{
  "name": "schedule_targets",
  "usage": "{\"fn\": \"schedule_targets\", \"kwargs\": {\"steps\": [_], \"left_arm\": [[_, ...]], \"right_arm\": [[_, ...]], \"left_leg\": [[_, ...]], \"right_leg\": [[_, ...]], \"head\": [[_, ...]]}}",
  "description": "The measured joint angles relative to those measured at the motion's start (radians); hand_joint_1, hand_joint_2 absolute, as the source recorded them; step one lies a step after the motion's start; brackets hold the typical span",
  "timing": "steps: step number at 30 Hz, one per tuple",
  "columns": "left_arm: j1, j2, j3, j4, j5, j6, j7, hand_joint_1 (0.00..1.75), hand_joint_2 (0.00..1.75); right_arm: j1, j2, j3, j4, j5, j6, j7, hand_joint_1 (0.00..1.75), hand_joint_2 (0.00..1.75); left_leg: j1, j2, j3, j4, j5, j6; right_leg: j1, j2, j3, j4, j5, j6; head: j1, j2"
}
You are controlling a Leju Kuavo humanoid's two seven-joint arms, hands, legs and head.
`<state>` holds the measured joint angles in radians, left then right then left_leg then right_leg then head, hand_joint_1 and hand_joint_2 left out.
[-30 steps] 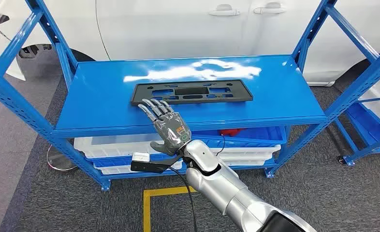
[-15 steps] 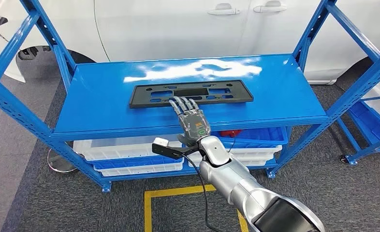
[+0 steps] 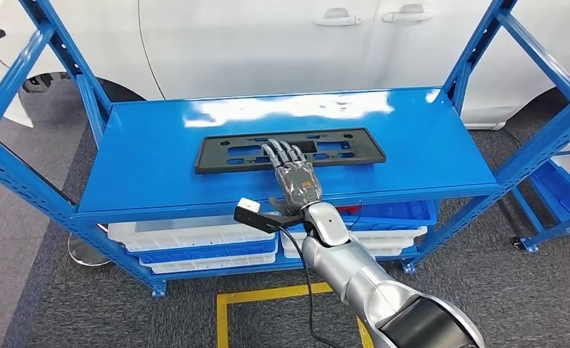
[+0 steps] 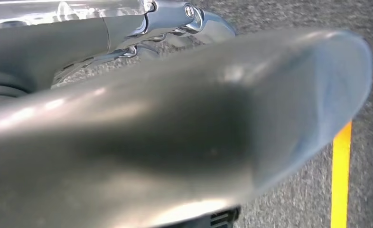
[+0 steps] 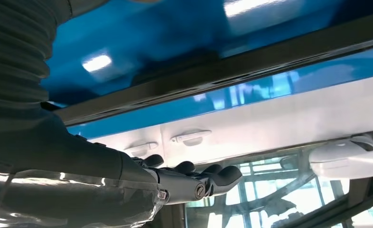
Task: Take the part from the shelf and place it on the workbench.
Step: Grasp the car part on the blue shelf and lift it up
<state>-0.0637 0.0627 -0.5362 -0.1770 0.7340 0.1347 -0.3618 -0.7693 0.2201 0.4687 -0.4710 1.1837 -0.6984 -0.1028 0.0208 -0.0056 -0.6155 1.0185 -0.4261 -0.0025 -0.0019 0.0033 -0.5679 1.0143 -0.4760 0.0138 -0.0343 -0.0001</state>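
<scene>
Up on the blue shelf [image 3: 159, 145], the black slotted plate [image 3: 224, 154], the part to be taken, lies flat near the shelf's middle, long side parallel to the front edge. From the head view the right hand [image 3: 295, 176] reaches over that front edge, fingers stretched and spread, their tips lying over the plate's middle; nothing is gripped. The right wrist view gives what the head view cannot: the dark fingers [image 5: 208, 178] seen side-on, extended along the shelf surface, with the plate's edge [image 5: 232, 71] as a dark band across the shelf. Behind the shelf stands a white car [image 3: 267, 43]; under it, white and blue trays [image 3: 195, 235]. The left hand [image 4: 175, 142] shows as a blurred grey mass over grey carpet [image 4: 293, 199] with a yellow line [image 4: 340, 180]; whether it is open I cannot tell.
</scene>
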Motion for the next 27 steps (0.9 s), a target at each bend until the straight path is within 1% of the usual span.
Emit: {"fn": "schedule_targets", "kwargs": {"steps": [1, 2, 4, 5, 6, 7, 8, 9, 10, 11, 12, 13, 15, 16, 17, 18, 19, 20, 21, 22, 23, 24, 25, 26, 27], "left_arm": [[0.0, 0.0, -0.003, 0.0, 0.0, 0.001, 0.0, 0.0, 0.0], [-0.001, 0.0, -0.005, 0.0, 0.0, 0.003, 0.0, 0.0, 0.0], [-0.004, 0.001, -0.009, 0.0, 0.0, 0.006, 0.0, 0.0, 0.0], [-0.004, 0.002, -0.01, 0.0, 0.0, 0.006, 0.0, 0.0, 0.0], [-0.004, 0.002, -0.011, 0.0, 0.0, 0.007, 0.0, 0.0, 0.0], [-0.004, 0.002, -0.012, 0.0, 0.0, 0.007, 0.0, 0.0, 0.0], [-0.004, 0.002, -0.013, 0.0, 0.0, 0.007, 0.0, 0.0, 0.0], [-0.004, 0.002, -0.014, 0.0, 0.0, 0.006, 0.0, 0.0, 0.0], [-0.005, 0.001, -0.014, 0.0, 0.0, 0.006, 0.0, 0.0, 0.0], [-0.006, 0.0, -0.014, 0.0, 0.0, 0.006, 0.0, 0.0, 0.0], [-0.006, 0.0, -0.015, 0.0, 0.0, 0.006, 0.0, 0.0, 0.0], [-0.007, -0.001, -0.015, 0.0, 0.0, 0.006, 0.001, 0.0, 0.0], [-0.006, 0.0, -0.015, 0.0, 0.0, 0.006, 0.001, 0.0, 0.0], [-0.006, 0.001, -0.015, 0.0, 0.0, 0.005, 0.001, 0.0, 0.0], [-0.006, 0.001, -0.015, 0.0, 0.0, 0.004, 0.001, 0.0, 0.0], [-0.006, 0.001, -0.015, 0.0, 0.001, 0.002, 0.002, 0.0, 0.0], [-0.005, 0.001, -0.015, 0.0, 0.001, 0.0, 0.002, 0.0, 0.0], [-0.004, 0.001, -0.016, 0.0, 0.002, -0.001, 0.002, 0.0, 0.0], [-0.003, 0.001, -0.016, 0.001, 0.003, -0.002, 0.002, 0.0, 0.0], [-0.001, 0.002, -0.016, 0.001, 0.004, -0.002, 0.003, 0.0, 0.0], [0.0, 0.003, -0.016, 0.002, 0.005, -0.002, 0.003, 0.0, 0.0], [0.001, 0.004, -0.016, 0.003, 0.006, -0.002, 0.003, 0.0, 0.0], [0.002, 0.006, -0.015, 0.004, 0.008, -0.002, 0.003, 0.0, 0.0], [0.0, 0.007, -0.015, 0.005, 0.009, -0.003, 0.003, 0.0, 0.0], [0.0, 0.007, -0.015, 0.005, 0.009, -0.003, 0.003, 0.0, 0.0]], "right_arm": [[-0.001, 0.0, -0.004, -0.001, -0.001, 0.0, -0.005, 0.0, 1.75], [-0.001, 0.001, -0.008, -0.002, -0.002, -0.001, -0.01, 0.0, 1.75], [0.002, 0.001, -0.014, -0.003, -0.002, -0.001, -0.015, 0.0, 1.75], [0.007, 0.001, -0.016, -0.003, -0.002, -0.001, -0.017, 0.0, 1.75], [0.011, 0.001, -0.018, -0.003, -0.002, -0.001, -0.019, 0.0, 1.75], [0.014, 0.001, -0.018, -0.004, -0.002, -0.001, -0.021, 0.0, 1.75], [0.016, 0.001, -0.019, -0.005, -0.002, -0.001, -0.022, 0.0, 1.75], [0.016, 0.001, -0.019, -0.006, -0.001, -0.001, -0.023, 0.0, 1.75], [0.016, 0.002, -0.019, -0.008, 0.0, -0.001, -0.023, 0.0, 1.75], [0.016, 0.002, -0.019, -0.009, 0.002, -0.001, -0.023, 0.0, 1.75], [0.017, 0.003, -0.019, -0.01, 0.004, -0.001, -0.022, 0.0, 1.75], [0.017, 0.004, -0.019, -0.011, 0.006, -0.002, -0.022, 0.0, 1.75], [0.019, 0.006, -0.02, -0.015, 0.01, -0.002, -0.021, 0.0, 1.75], [0.019, 0.007, -0.021, -0.018, 0.013, -0.002, -0.021, 0.0, 1.75], [0.019, 0.009, -0.021, -0.019, 0.015, -0.002, -0.021, 0.0, 1.75], [0.02, 0.01, -0.021, -0.021, 0.017, -0.002, -0.021, 0.0, 1.75], [0.022, 0.011, -0.021, -0.021, 0.018, -0.002, -0.021, 0.0, 1.75], [0.025, 0.012, -0.021, -0.021, 0.019, -0.002, -0.021, 0.0, 1.75], [0.028, 0.012, -0.021, -0.021, 0.02, -0.002, -0.022, 0.0, 1.75], [0.03, 0.013, -0.021, -0.021, 0.021, -0.002, -0.022, 0.0, 1.75], [0.032, 0.014, -0.021, -0.021, 0.021, -0.002, -0.022, 0.0, 1.75], [0.032, 0.015, -0.021, -0.021, 0.022, -0.002, -0.022, 0.0, 1.75], [0.032, 0.016, -0.022, -0.022, 0.022, -0.002, -0.022, 0.0, 1.75], [0.031, 0.017, -0.022, -0.022, 0.023, -0.002, -0.023, 0.0, 1.75], [0.031, 0.017, -0.022, -0.022, 0.023, -0.002, -0.023, 0.0, 1.75]], "left_leg": [[0.001, 0.0, 0.003, -0.003, -0.001, 0.006], [0.002, 0.0, 0.006, -0.005, -0.002, 0.011], [0.0, 0.0, 0.009, -0.005, -0.006, 0.018], [-0.001, 0.0, 0.011, -0.005, -0.008, 0.02], [-0.002, -0.001, 0.013, -0.004, -0.01, 0.021], [-0.003, -0.002, 0.016, -0.004, -0.013, 0.021], [-0.004, -0.003, 0.02, -0.003, -0.016, 0.019], [-0.005, -0.005, 0.025, -0.003, -0.019, 0.018], [-0.007, -0.005, 0.028, -0.002, -0.023, 0.014], [-0.008, -0.005, 0.029, -0.002, -0.025, 0.01], [-0.009, -0.005, 0.03, -0.003, -0.027, 0.006], [-0.009, -0.005, 0.031, -0.005, -0.029, 0.0], [-0.009, -0.003, 0.035, -0.006, -0.034, -0.01], [-0.01, -0.001, 0.031, 0.01, -0.046, -0.014], [-0.01, -0.001, 0.015, 0.047, -0.067, -0.018], [-0.008, 0.0, -0.011, 0.105, -0.096, -0.021], [-0.007, 0.0, -0.046, 0.174, -0.125, -0.025], [-0.006, 0.0, -0.077, 0.234, -0.143, -0.028], [-0.004, 0.0, -0.097, 0.266, -0.144, -0.03], [-0.003, 0.0, -0.098, 0.258, -0.125, -0.032], [-0.001, 0.0, -0.08, 0.212, -0.09, -0.032], [0.0, 0.001, -0.05, 0.142, -0.051, -0.032], [0.0, 0.002, -0.02, 0.076, -0.024, -0.03], [-0.001, 0.002, 0.002, 0.029, -0.009, -0.025], [-0.003, 0.002, 0.013, 0.005, -0.008, -0.02]], "right_leg": [[-0.001, 0.0, -0.011, 0.025, -0.015, 0.005], [-0.003, -0.001, -0.034, 0.071, -0.037, 0.009], [-0.004, -0.001, -0.107, 0.205, -0.087, 0.013], [-0.005, -0.001, -0.142, 0.258, -0.098, 0.013], [-0.005, -0.001, -0.162, 0.28, -0.091, 0.012], [-0.004, -0.001, -0.163, 0.262, -0.064, 0.009], [-0.003, -0.001, -0.144, 0.208, -0.024, 0.003], [-0.001, -0.001, -0.116, 0.136, 0.016, -0.004], [0.002, -0.001, -0.088, 0.07, 0.044, -0.011], [0.005, -0.002, -0.069, 0.026, 0.059, -0.016], [0.008, -0.002, -0.06, 0.004, 0.061, -0.019], [0.01, -0.001, -0.057, -0.001, 0.058, -0.02], [0.004, 0.0, -0.049, -0.011, 0.06, -0.025], [0.001, 0.0, -0.043, -0.018, 0.061, -0.029], [-0.003, -0.001, -0.036, -0.025, 0.062, -0.033], [-0.003, -0.002, -0.031, -0.027, 0.06, -0.036], [-0.002, -0.003, -0.029, -0.027, 0.057, -0.039], [-0.002, -0.003, -0.027, -0.026, 0.055, -0.04], [-0.001, -0.003, -0.025, -0.025, 0.052, -0.041], [-0.002, -0.002, -0.023, -0.023, 0.048, -0.04], [-0.002, 0.0, -0.019, -0.02, 0.044, -0.038], [-0.003, 0.001, -0.015, -0.017, 0.039, -0.035], [-0.001, 0.002, -0.012, -0.013, 0.033, -0.03], [0.001, 0.002, -0.011, -0.01, 0.029, -0.025], [0.002, 0.002, -0.011, -0.008, 0.026, -0.02]], "head": [[0.001, 0.0], [0.002, 0.0], [0.004, 0.0], [0.004, 0.0], [0.004, 0.0], [0.004, 0.0], [0.004, 0.0], [0.004, 0.0], [0.004, 0.0], [0.004, 0.0], [0.003, 0.0], [0.003, 0.0], [0.003, 0.0], [0.002, 0.0], [0.001, 0.0], [0.0, 0.0], [-0.001, 0.0], [0.0, 0.0], [0.0, 0.0], [0.0, 0.0], [-0.001, 0.0], [-0.001, 0.0], [-0.001, 0.0], [-0.001, 0.0], [0.0, 0.0]]}}
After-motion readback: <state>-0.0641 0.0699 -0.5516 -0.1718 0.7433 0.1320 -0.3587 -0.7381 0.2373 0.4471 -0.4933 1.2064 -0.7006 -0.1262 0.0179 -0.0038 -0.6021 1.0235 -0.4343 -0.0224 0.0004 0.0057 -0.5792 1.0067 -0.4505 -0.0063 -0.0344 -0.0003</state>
